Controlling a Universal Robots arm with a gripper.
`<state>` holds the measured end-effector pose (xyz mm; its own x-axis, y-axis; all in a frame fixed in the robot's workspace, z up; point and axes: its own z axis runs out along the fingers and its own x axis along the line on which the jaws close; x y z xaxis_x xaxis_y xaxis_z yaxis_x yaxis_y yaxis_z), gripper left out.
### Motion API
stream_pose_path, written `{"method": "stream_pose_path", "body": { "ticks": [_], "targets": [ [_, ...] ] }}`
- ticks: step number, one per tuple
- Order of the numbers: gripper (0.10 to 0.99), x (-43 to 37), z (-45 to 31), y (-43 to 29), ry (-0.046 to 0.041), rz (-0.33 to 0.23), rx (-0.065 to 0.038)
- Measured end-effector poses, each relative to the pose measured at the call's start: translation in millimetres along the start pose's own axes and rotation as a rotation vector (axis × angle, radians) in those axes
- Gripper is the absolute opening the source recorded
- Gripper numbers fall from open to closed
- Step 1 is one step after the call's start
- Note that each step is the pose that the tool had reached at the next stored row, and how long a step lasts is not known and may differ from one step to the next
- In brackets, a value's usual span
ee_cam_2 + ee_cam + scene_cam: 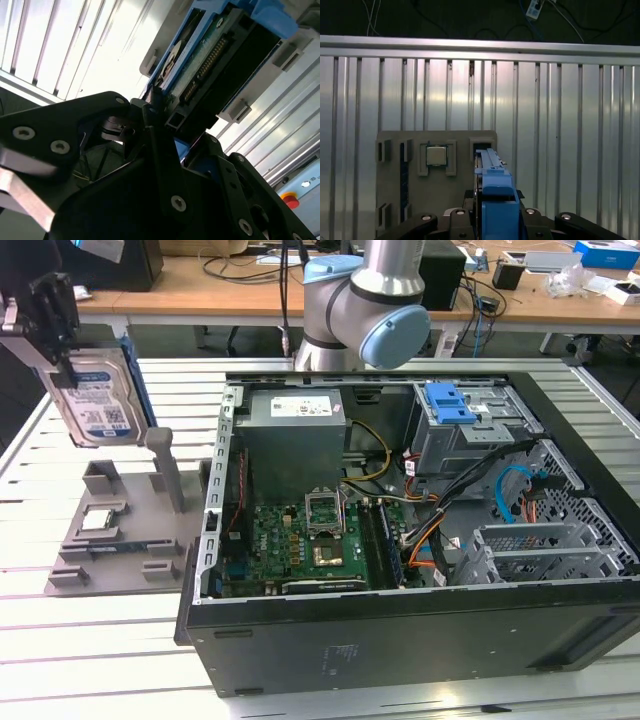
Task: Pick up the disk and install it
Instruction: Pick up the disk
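In the exterior view the disk (100, 400), a silver-grey drive with a blue-and-white label in a blue carrier frame, hangs upright in the air at the far left. My gripper (50, 315) is shut on its top edge, holding it above the grey fixture plate (125, 555). The second wrist view shows the disk (210, 55) from its connector end, clamped between the black fingers (155, 145). Looking down in the first wrist view, the blue carrier edge of the disk (492, 175) sticks out from my gripper (495, 220) over the fixture plate (395, 175).
The open computer case (230, 540) lies on the slatted metal table (100, 640), with its motherboard (300, 540) exposed and a blue latch plate (450, 403) on the drive cage. A small silver processor chip (100, 520) (436, 155) rests in the fixture. The arm's base (360, 300) stands behind the case.
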<state>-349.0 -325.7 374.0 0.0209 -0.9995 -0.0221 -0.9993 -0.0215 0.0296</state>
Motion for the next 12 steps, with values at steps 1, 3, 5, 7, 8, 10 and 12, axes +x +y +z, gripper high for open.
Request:
{"method": "stream_pose_path", "body": {
  "ticks": [1,3,5,7,8,10,12],
  "targets": [
    [0.369,-0.1,-4.1,0.1,0.0,0.0,0.0],
    [0.369,-0.5,-9.7,0.3,0.0,0.0,0.0],
    [0.369,-0.8,-15.6,0.4,0.0,0.0,0.0],
    [0.369,-1.2,-22.5,0.6,0.0,0.0,0.0],
    [0.369,-1.4,-25.9,0.7,0.0,0.0,0.0],
    [0.369,-1.7,-32.0,0.9,0.0,0.0,0.0],
    [0.369,-2.1,-37.5,1.1,0.0,0.0,0.0]
  ]
}}
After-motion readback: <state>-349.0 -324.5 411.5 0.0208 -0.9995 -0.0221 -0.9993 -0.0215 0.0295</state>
